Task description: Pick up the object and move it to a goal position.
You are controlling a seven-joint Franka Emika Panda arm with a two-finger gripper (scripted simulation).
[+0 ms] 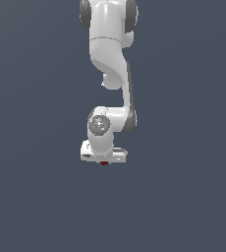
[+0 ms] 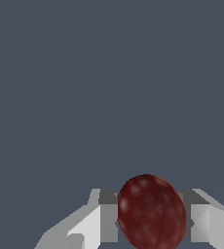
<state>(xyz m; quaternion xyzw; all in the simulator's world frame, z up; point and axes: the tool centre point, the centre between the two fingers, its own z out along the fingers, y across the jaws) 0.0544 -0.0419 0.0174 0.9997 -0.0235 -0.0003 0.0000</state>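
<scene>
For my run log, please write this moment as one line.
arm: reaching down | hand: shut on dark red object | object: between fingers, barely showing under hand in exterior view | goal: not visible

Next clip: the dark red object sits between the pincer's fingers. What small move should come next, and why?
Probably carry it toward the goal, though no goal marker shows. In the wrist view the dark red object sits between the fingers, apparently gripped; the exterior view shows it just under the pincer.

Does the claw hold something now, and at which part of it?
Yes. The claw holds the dark red object, its fingers against the object's two opposite sides.
</scene>
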